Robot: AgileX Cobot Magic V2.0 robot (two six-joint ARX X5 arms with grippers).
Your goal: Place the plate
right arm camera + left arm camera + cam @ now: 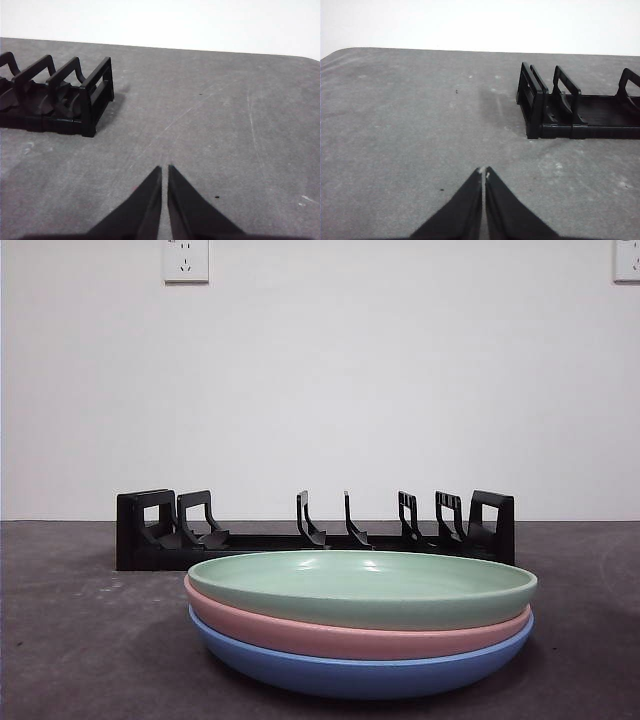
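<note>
Three plates are stacked near the front of the table: a green plate (362, 586) on top, a pink plate (350, 636) under it and a blue plate (360, 670) at the bottom. Behind them stands a black slotted plate rack (315, 530), with nothing in its slots. The rack's left end (580, 107) shows in the left wrist view and its right end (60, 97) in the right wrist view. My left gripper (484, 172) is shut and holds nothing, over bare table off that left end. Off the rack's right end, my right gripper (164, 169) is likewise shut with nothing in it.
The dark grey table (80, 640) runs back to a white wall with two sockets (185, 260). Neither arm shows in the front view.
</note>
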